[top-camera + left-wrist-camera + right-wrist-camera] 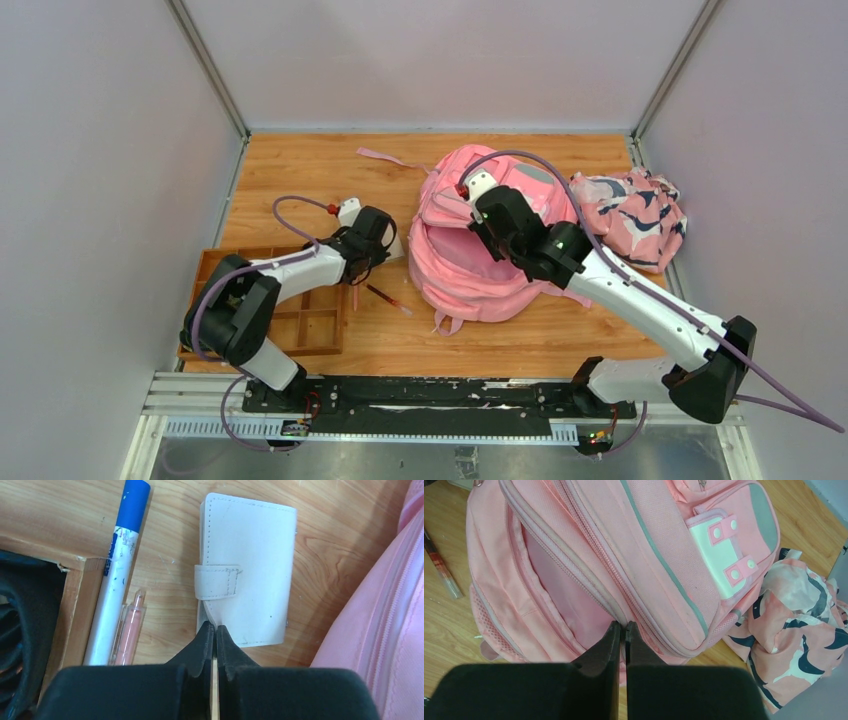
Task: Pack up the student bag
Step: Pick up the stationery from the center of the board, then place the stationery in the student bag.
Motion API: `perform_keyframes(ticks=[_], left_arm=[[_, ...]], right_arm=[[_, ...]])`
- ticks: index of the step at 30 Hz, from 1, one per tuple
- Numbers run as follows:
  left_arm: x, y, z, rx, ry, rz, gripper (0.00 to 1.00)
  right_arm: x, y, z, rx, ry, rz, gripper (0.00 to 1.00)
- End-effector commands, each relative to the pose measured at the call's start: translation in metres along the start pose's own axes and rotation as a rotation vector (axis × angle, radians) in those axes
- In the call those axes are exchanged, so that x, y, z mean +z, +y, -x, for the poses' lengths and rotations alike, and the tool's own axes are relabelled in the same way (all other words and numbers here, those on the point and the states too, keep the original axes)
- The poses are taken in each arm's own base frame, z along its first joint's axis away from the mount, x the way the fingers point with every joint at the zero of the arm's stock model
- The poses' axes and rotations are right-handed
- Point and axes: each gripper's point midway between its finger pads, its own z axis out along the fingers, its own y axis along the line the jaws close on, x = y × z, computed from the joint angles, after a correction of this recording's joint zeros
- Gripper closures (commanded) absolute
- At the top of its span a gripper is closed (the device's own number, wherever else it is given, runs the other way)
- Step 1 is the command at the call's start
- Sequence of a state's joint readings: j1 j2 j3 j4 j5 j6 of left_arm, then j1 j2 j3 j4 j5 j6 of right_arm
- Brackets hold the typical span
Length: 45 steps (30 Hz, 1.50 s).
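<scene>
We saw the pink student bag (470, 270) lying centre frame on the wooden table (300, 170), its main compartment gaping. The right gripper (624, 626) pinched its zip edge. Left of it, the left gripper (215, 628) stood pressed together against a white wallet (250, 565).

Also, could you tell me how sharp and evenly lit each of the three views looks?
Top external: even, soft light, faint shadows on the table, walls splayed by the wide lens. Left wrist: white wallet sharp, jaws a featureless black. Right wrist: student bag sharp, slightly washed out, jaws likewise dark.
</scene>
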<state>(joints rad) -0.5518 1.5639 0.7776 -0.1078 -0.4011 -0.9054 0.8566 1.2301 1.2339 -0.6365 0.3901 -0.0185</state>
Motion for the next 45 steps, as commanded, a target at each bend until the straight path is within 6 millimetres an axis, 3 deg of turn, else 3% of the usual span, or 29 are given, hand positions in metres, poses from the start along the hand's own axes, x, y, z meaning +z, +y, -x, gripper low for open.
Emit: perform_keyframes(ticks=[1,10,15,21,28,32,38,45], left_arm=[[-0.014,0.001,0.020,0.057,-0.050,0.003,1.00],[-0.081,0.012,0.065,0.273,-0.194,-0.085,1.00],[-0.119,0.008,0.068,0.373,-0.178,-0.194,1.00],[-0.179,-0.026,0.036,0.422,-0.041,-0.564,1.00],[-0.258,-0.049,-0.011,0.231,0.218,-0.946,1.00],[-0.297,-0.069,-0.018,0.073,0.302,-1.196,1.00],[-0.296,-0.090,-0.024,-0.005,0.380,-1.283,1.00],[-0.290,-0.127,-0.013,-0.027,0.404,-1.341,1.00]], right_arm=[[-0.010,-0.012,0.008,0.079,-0.050,-0.037,1.00],[-0.019,-0.021,0.006,0.105,-0.061,-0.067,1.00],[-0.029,-0.023,0.014,0.131,-0.105,-0.055,1.00],[-0.024,-0.021,0.019,0.126,-0.101,-0.052,1.00],[-0.022,-0.020,0.019,0.132,-0.103,-0.051,1.00],[-0.019,-0.018,0.019,0.131,-0.103,-0.049,1.00],[-0.019,-0.014,0.026,0.138,-0.117,-0.025,1.00],[-0.017,-0.012,0.027,0.139,-0.113,-0.020,1.00]])
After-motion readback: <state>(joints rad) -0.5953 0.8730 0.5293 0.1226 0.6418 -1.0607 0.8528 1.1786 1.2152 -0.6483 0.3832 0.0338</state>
